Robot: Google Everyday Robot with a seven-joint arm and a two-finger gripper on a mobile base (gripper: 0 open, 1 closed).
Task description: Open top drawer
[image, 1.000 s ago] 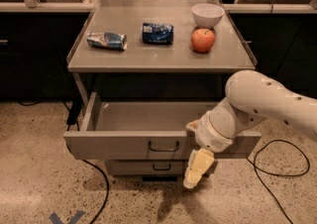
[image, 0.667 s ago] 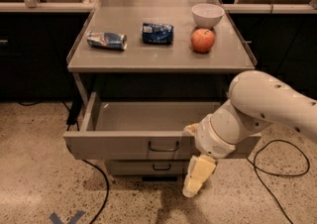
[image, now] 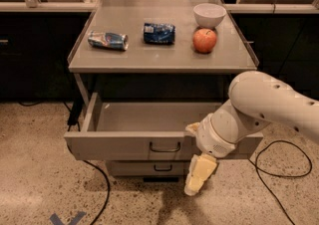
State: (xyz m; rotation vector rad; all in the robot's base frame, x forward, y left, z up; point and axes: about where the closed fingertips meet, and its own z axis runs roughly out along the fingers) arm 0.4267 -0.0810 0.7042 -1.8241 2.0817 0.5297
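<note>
The top drawer (image: pixel 124 145) stands pulled out below the grey table top, and its shallow grey tray (image: pixel 149 117) shows empty. Its small dark loop handle (image: pixel 165 148) is at the middle of the front. My gripper (image: pixel 195 185) hangs pointing down in front of the drawer front, right of the handle and below the drawer's lower edge, holding nothing. The white arm (image: pixel 259 104) reaches in from the right and hides part of the drawer front right of the handle.
A narrower drawer (image: pixel 139 168) sits shut below. On the table top (image: pixel 149 57) lie a crushed can (image: pixel 107 40), a blue packet (image: pixel 159 33), an apple (image: pixel 205 40) and a white bowl (image: pixel 209 14). Cables (image: pixel 284 169) lie on the floor on both sides.
My gripper has moved only a little in front of the drawer, still right of the handle. The drawer stays pulled out as before.
</note>
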